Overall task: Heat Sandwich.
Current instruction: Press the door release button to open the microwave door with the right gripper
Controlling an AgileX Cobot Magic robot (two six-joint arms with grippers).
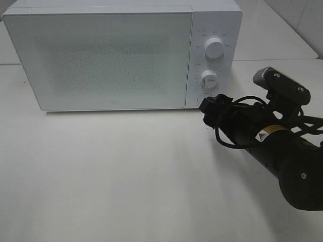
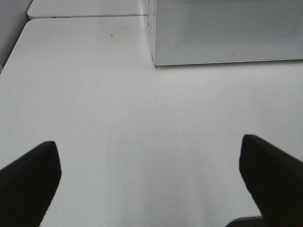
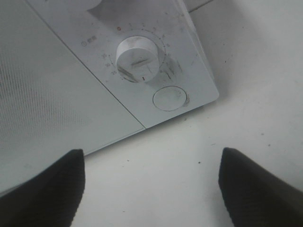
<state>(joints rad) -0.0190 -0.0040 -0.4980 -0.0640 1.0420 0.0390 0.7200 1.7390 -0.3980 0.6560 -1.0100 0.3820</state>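
The right pincer (image 3: pixel 151 158), wide open and empty, points at the white box-shaped microwave (image 1: pixel 101 55). Its round white door button (image 3: pixel 169 98) lies just ahead, so this arm is nearer. The left pincer (image 2: pixel 147 142) hangs open and empty over the white desk (image 2: pixel 118 94). The sandwich shows in no view, and the microwave door is shut.

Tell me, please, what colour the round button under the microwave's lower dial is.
The round button is white; the right wrist view shows it best.
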